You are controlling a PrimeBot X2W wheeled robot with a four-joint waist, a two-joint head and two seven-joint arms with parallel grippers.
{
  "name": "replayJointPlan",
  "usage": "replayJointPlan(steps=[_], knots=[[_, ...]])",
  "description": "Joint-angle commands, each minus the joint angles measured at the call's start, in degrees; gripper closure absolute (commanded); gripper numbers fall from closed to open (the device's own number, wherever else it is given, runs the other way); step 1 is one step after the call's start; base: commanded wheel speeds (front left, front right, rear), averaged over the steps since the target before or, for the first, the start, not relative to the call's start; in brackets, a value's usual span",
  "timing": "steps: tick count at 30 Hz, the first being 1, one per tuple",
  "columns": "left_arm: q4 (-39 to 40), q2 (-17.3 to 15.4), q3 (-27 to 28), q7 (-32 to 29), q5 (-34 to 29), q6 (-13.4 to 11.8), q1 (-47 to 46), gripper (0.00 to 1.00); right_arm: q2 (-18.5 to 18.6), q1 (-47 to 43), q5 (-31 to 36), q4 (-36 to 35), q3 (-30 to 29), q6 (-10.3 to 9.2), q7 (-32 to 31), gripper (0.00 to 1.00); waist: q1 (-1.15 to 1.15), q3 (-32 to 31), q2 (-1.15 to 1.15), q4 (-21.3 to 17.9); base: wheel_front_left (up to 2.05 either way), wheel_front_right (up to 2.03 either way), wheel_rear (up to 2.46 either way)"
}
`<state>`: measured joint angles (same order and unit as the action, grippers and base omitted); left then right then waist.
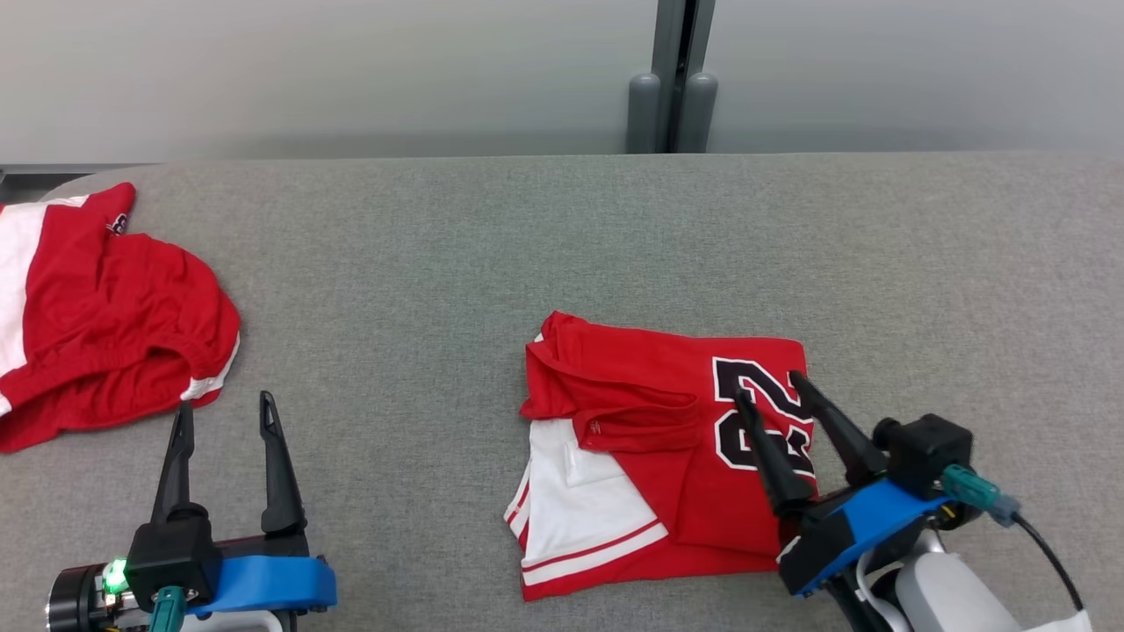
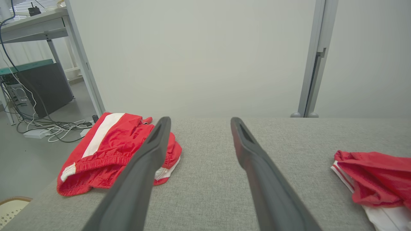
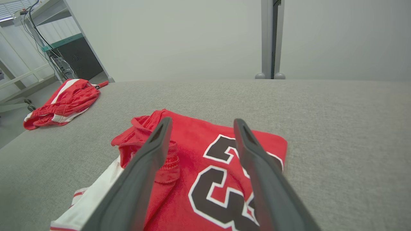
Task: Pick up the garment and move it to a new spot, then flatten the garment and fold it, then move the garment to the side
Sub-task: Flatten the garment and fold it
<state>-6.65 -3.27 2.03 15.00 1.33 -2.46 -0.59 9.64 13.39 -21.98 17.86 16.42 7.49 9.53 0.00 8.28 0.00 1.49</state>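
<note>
Plainly, the folded red jersey [image 1: 650, 421] lies on the grey tabletop [image 1: 527, 246]. Its black, white-edged number, seemingly 23, sits under the right gripper [image 1: 768, 386], jaws spread. The left gripper [image 1: 225, 402], jaws also spread, hovers near the crumpled red shorts [image 1: 105, 325].

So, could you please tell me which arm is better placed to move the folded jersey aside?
Probably the right: its open right hand is over the jersey, while the left hand is well apart.

Shorts [image 1: 105, 325] cropped left; jersey [image 1: 650, 439] number part-hidden
</note>
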Motion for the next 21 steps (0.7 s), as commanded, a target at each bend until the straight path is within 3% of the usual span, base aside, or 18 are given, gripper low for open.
replayJointPlan(steps=[1, 15, 16, 17, 18, 21], knots=[[0.06, -0.18, -0.08, 0.25, -0.39, 0.25, -0.07, 0.0, -0.07, 0.63, -0.16, 0.35, 1.13, 0.0, -0.33, 0.0, 0.0, 0.09, 0.0, 0.29, 0.0, 0.0, 0.0], [-0.27, 0.13, -1.56, 0.24, 0.45, -0.06, -0.96, 0.0, 0.34, 6.2, -1.88, 11.84, 8.22, 0.0, -0.65, 0.0, 0.0, 1.29, 0.0, 3.67, 0.0, 0.0, 0.0], [-0.29, 0.16, -1.58, 0.24, 0.5, -0.14, -0.98, 0.0, 0.14, 6.54, -2.2, 12.77, 8.81, 0.0, -0.53, 0.09, 0.0, 1.33, 0.0, 3.82, 0.0, 0.0, 0.0], [-0.3, 0.17, -1.65, 0.24, 0.54, -0.18, -0.99, 0.0, 0.09, 6.95, -2.47, 13.52, 9.46, 0.0, -0.17, 0.75, 0.0, 1.38, 0.0, 4.0, 0.0, 0.0, 0.0], [-0.19, 0.2, -1.72, 0.24, 0.5, -0.3, -0.84, 0.0, -0.05, 7.54, -3.0, 13.92, 10.06, 0.0, 0.38, 1.0, 0.0, 1.39, 0.0, 4.11, 0.0, 0.0, 0.0], [0.03, 0.23, -1.84, 0.24, 0.55, -0.6, -0.42, 0.0, -0.43, 8.27, -3.96, 15.08, 12.3, 0.0, 1.66, 1.0, 0.0, 1.3, 0.0, 4.23, 0.0, 0.0, 0.0]])
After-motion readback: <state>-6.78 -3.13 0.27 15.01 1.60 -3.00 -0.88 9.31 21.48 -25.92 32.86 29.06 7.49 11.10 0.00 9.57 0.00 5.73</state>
